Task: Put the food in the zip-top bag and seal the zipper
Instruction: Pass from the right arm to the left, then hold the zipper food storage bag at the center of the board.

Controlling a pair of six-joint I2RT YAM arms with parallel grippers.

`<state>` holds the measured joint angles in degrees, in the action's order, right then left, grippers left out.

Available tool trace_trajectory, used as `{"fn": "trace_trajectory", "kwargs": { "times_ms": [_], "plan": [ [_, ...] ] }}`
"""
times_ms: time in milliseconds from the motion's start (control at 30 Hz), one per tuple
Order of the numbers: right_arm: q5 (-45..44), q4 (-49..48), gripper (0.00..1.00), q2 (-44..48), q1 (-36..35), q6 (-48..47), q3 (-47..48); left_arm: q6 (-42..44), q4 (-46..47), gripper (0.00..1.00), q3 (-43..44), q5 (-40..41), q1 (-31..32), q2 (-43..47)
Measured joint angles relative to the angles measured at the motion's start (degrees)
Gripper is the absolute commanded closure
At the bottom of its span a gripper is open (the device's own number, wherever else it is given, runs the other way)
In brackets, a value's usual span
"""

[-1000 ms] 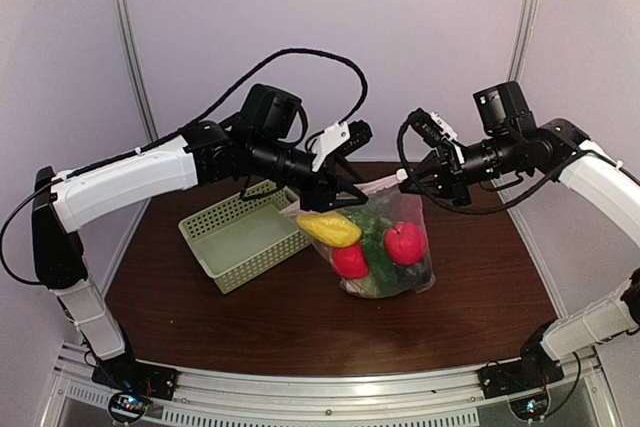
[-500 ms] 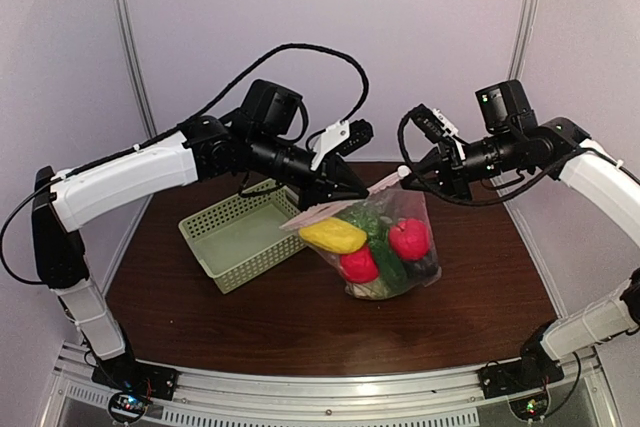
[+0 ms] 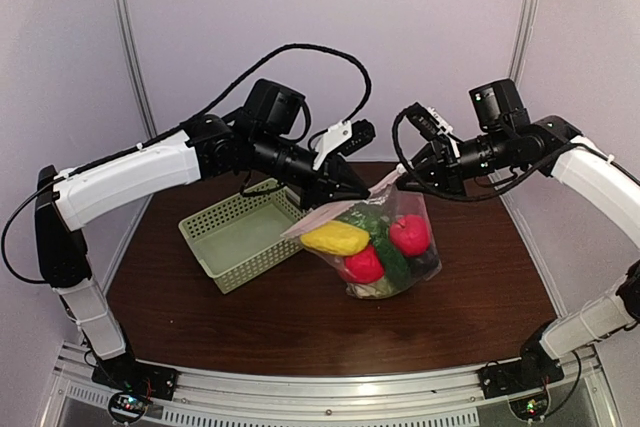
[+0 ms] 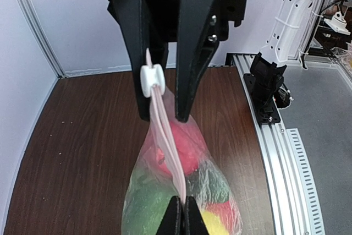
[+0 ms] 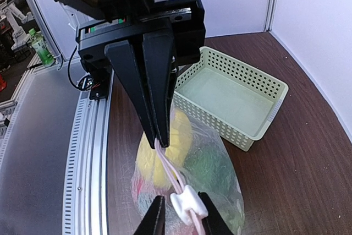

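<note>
Left gripper [image 3: 364,191] pinched shut on the zipper [image 4: 168,152] strip; right gripper [image 3: 404,181] jaws part-open, white slider [image 5: 187,204] sitting between them; zip-top bag [image 3: 422,211] held up between both arms, food [image 3: 335,238] inside, just beside the green basket [image 3: 235,237].

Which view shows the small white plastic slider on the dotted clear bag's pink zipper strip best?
Left wrist: the white plastic slider sits whole and sharp, mid-frame. Right wrist shows it close, but at the bottom edge; top external barely resolves it.
</note>
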<state>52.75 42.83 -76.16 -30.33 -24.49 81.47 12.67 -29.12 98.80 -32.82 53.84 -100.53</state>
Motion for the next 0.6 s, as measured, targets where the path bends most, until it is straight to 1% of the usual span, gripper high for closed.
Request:
{"fn": "trace_trajectory", "kwargs": {
  "times_ms": [67,100,133,167,233,267,300,333,367,400,433,533,600],
  "plan": [
    [0.4,-0.1,0.98,-0.6,0.0,-0.3,0.0,0.0,-0.1,1.00,0.0,0.0,0.0,0.0],
    [0.6,-0.1,1.00,-0.9,0.0,-0.4,0.0,0.0,-0.1,1.00,0.0,0.0,0.0,0.0],
    [0.8,-0.1,1.00,-1.1,0.0,-0.5,0.0,0.0,-0.2,1.00,0.0,0.0,0.0,0.0],
    [0.9,-0.1,1.00,-1.2,0.0,-0.7,0.0,0.0,-0.2,0.93,0.0,0.1,0.0,0.0],
    [0.9,-0.1,1.00,-1.3,0.0,-0.7,0.0,-0.3,-0.1,0.64,0.0,0.6,0.0,0.0],
    [0.9,-0.2,1.00,-1.3,0.1,-0.6,0.0,-0.1,0.0,0.54,0.0,1.0,0.0,0.0],
    [1.0,-0.3,1.00,-1.3,0.1,-0.5,0.0,-0.6,0.4,0.45,0.0,1.7,0.0,0.0],
    [1.0,-0.4,1.00,-1.2,0.1,-0.2,0.0,-1.2,1.5,0.39,-0.1,2.4,0.0,0.0],
    [1.1,-0.5,1.00,-1.1,0.1,0.3,0.0,-1.6,2.8,0.34,-0.4,2.9,0.0,0.1],
    [1.2,-0.5,1.00,-1.1,0.1,0.6,0.0,-2.7,6.0,0.32,-1.7,3.5,0.0,0.6],
    [1.3,-0.5,1.00,-0.9,0.1,1.0,0.0,-3.7,9.1,0.32,-3.3,4.0,0.1,1.2],
    [1.3,-0.6,1.00,-0.7,0.1,1.8,0.0,-6.5,15.1,0.41,-4.3,4.6,0.5,1.4],
    [1.3,-0.5,1.00,-0.6,0.1,1.9,0.0,-8.1,16.2,0.49,-0.9,4.0,0.8,-0.5]
  ]
}}
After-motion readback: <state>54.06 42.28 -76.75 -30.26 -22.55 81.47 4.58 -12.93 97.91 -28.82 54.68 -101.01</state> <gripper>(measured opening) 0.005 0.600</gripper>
